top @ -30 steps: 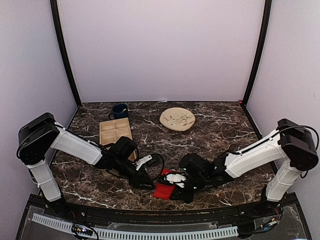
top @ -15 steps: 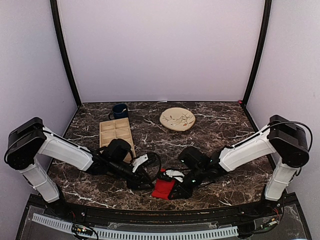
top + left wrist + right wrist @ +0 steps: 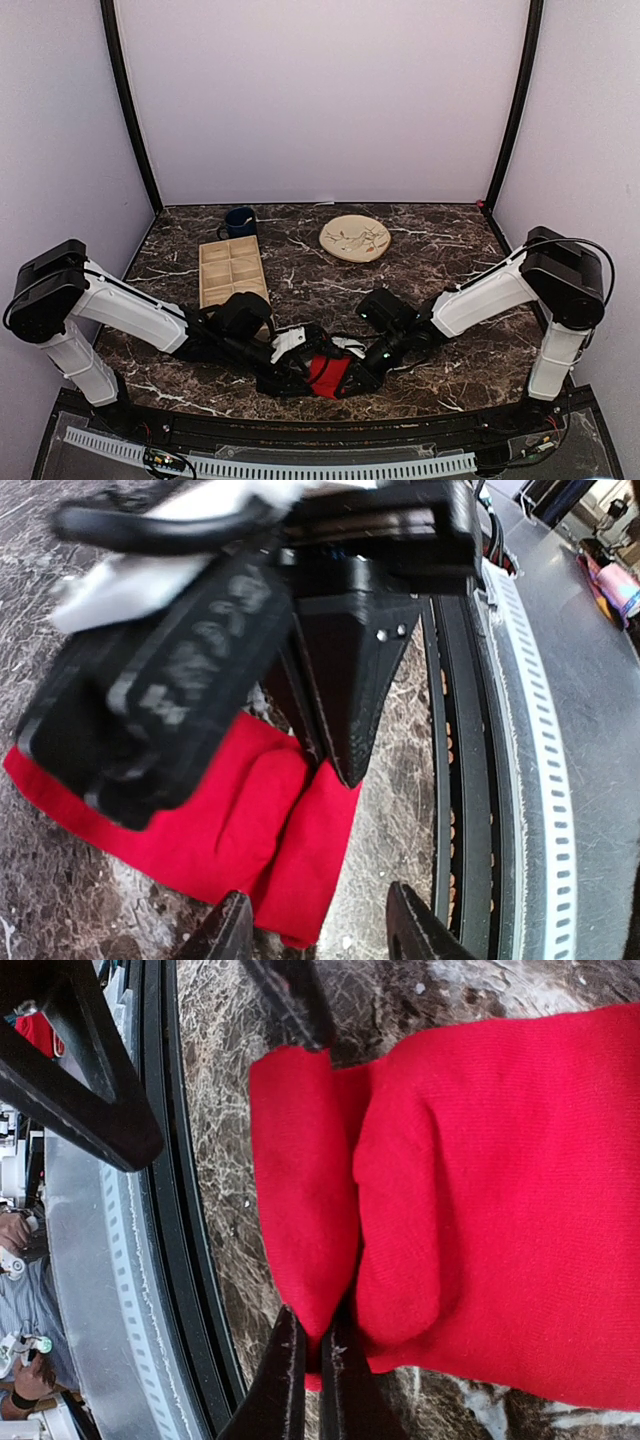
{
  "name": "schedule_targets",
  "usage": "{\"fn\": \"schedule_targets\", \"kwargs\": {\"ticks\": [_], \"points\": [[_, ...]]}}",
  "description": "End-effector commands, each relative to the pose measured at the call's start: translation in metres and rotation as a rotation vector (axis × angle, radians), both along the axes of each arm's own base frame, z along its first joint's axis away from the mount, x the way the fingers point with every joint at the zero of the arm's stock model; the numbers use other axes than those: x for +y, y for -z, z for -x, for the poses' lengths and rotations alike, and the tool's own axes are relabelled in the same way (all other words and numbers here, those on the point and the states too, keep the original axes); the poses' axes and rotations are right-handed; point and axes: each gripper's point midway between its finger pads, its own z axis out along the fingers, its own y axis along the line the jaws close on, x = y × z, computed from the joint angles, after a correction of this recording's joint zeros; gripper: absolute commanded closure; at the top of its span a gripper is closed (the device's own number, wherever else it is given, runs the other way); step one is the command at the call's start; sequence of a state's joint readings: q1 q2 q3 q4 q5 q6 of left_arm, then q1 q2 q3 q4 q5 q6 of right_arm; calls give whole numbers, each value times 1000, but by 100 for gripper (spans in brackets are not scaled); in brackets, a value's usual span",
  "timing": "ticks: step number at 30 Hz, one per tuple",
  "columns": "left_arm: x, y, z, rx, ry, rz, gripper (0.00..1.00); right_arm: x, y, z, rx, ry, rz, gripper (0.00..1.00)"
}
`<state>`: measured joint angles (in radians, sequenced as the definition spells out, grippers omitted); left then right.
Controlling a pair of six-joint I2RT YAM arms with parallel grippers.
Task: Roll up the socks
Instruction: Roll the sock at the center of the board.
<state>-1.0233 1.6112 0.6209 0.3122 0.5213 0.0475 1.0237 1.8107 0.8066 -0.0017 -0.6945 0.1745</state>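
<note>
The red socks (image 3: 326,374) lie folded in a thick bundle on the marble near the table's front edge. In the right wrist view, my right gripper (image 3: 312,1348) is shut on a fold at the socks' (image 3: 480,1180) end nearest the rail. My left gripper (image 3: 320,925) is open, and the corner of the socks (image 3: 240,825) lies between its fingertips, with one fingertip (image 3: 232,928) at the fabric's edge. From above, the left gripper (image 3: 300,364) meets the bundle from the left and the right gripper (image 3: 350,380) from the right. The socks' white markings are hidden.
A wooden compartment tray (image 3: 232,268) and a dark blue mug (image 3: 240,221) stand at the back left. A round beige plate (image 3: 354,238) sits at the back centre. The black and metal front rail (image 3: 500,780) runs close beside the socks.
My left gripper has moved right up to the socks and its jaws have spread wider. The right gripper has turned a little while keeping its pinch on the fabric.
</note>
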Motion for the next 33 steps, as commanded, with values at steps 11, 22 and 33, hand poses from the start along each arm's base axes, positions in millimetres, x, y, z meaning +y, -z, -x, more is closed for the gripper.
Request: {"fn": "schedule_targets", "kwargs": {"ticks": [11, 22, 33], "points": [[-4, 5, 5, -178, 60, -83, 50, -8, 16, 5, 74, 9, 66, 100], [-8, 10, 12, -248, 101, -120, 52, -7, 15, 6, 88, 1, 58, 100], [-11, 17, 8, -293, 108, -158, 55, -8, 15, 7, 97, -7, 59, 100]]}}
